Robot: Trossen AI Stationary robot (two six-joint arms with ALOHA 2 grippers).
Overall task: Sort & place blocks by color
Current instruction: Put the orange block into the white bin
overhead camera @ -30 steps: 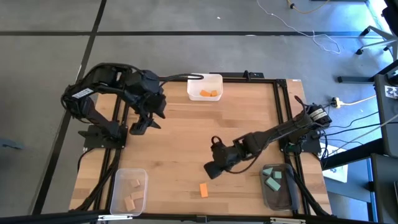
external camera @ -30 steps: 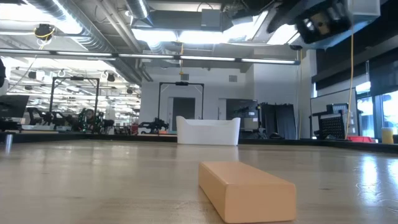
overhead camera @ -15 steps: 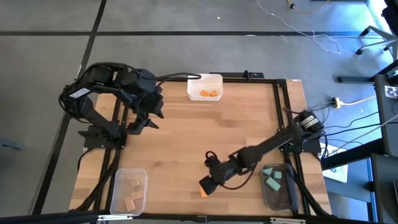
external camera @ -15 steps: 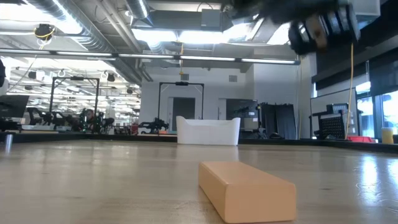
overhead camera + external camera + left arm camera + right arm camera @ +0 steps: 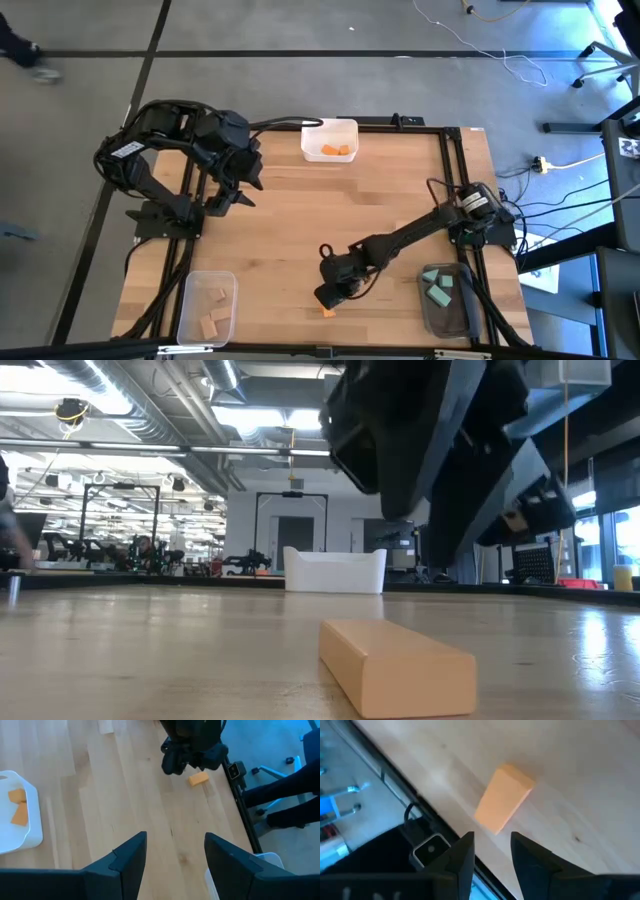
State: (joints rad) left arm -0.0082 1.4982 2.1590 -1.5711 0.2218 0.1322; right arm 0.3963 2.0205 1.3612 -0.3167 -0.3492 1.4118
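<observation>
Now poised over the last loose orange block (image 5: 328,311), the right gripper (image 5: 331,296) hangs with fingers parted narrowly and nothing between them; the block lies flat on the table (image 5: 300,215) near its 6 o'clock edge, just beyond the fingertips. Judged from this, a pick-up is in hand: the next move calls for lowering to straddle the bar, then closing. At 10 o'clock, the left gripper (image 5: 222,202) waits spread and empty, while the bin (image 5: 330,128) of orange pieces sits at 12 o'clock.
</observation>
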